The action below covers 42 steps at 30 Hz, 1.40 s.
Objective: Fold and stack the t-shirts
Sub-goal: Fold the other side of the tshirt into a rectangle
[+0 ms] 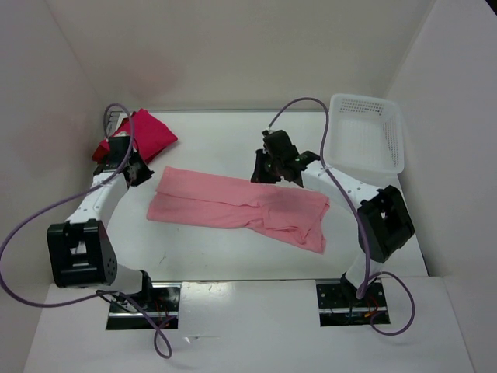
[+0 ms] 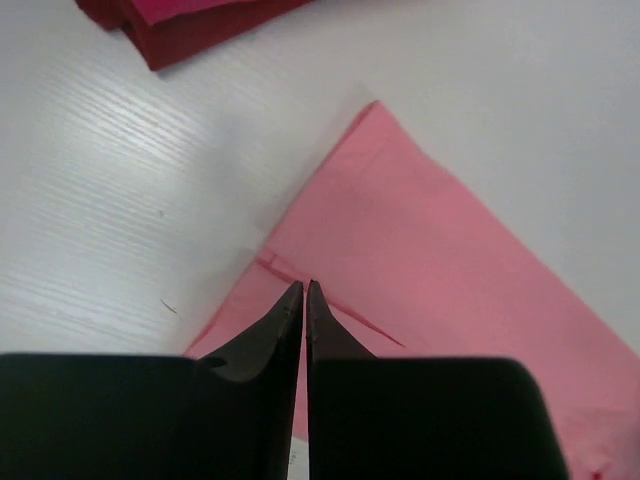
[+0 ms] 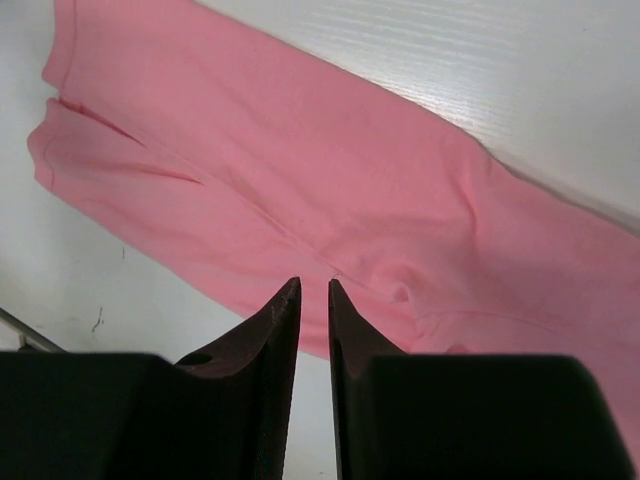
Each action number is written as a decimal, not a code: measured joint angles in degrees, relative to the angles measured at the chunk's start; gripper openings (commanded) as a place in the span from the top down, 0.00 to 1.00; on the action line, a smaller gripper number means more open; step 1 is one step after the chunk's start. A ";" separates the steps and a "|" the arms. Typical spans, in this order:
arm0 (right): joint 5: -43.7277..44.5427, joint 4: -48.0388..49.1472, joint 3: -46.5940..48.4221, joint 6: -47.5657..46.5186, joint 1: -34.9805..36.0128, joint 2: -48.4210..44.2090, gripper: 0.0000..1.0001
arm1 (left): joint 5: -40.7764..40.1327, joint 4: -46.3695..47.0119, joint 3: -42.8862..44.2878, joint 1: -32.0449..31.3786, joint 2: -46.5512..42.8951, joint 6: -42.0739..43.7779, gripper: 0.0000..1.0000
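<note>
A light salmon pink t-shirt lies folded into a long band across the middle of the table, also seen in the left wrist view and the right wrist view. A bright crimson-pink t-shirt rests folded on a dark red t-shirt at the back left; the dark red t-shirt's edge shows at the top of the left wrist view. My left gripper hovers over the salmon t-shirt's left corner, shut and holding nothing. My right gripper hangs above the salmon t-shirt's far edge, slightly open, with nothing between its fingers.
A white perforated basket stands at the back right. White walls close the table at the back and on both sides. Purple cables arc over each arm.
</note>
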 measured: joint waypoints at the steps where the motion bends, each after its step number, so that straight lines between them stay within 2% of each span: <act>1: 0.00 -0.02 -0.24 -0.07 0.00 0.00 0.82 | 0.50 0.02 -0.09 0.00 -1.70 -0.35 0.91; 2: -0.04 -0.09 -0.52 -0.17 0.00 0.02 0.91 | 1.20 0.35 -0.09 -0.02 -2.89 -1.07 0.91; 4: -0.20 -0.28 -0.76 -0.46 0.00 0.17 0.99 | 2.45 1.25 -0.09 -0.57 -3.06 -2.38 0.91; 9: 1.75 0.09 -3.58 0.09 -0.02 -0.11 0.99 | 4.96 2.29 -0.09 -6.16 2.67 -5.75 0.88; 13: 3.87 -0.52 -13.57 3.32 -1.05 -3.63 0.99 | 8.39 4.39 -1.68 -9.94 5.55 -7.63 0.88; 18: 4.15 -0.81 -26.73 10.10 -9.49 -13.62 0.99 | 12.33 5.60 -6.23 -9.62 5.51 -10.60 0.86; 21: 6.25 -0.92 -31.54 14.23 -13.16 -19.15 0.98 | 14.80 5.75 -10.40 -9.44 2.67 -12.04 0.85; 27: 7.23 -0.02 -36.20 19.37 -14.71 -20.17 0.96 | 20.92 4.90 -14.49 -6.75 -0.98 -13.11 0.82; 35: 9.55 -0.13 -37.42 21.81 -16.52 -18.88 0.96 | 23.15 3.15 -18.53 3.67 1.68 -10.78 0.82; 42: 12.28 -0.70 -37.27 23.04 -16.63 -18.29 0.96 | 22.47 3.80 -15.52 4.02 5.84 -10.10 0.82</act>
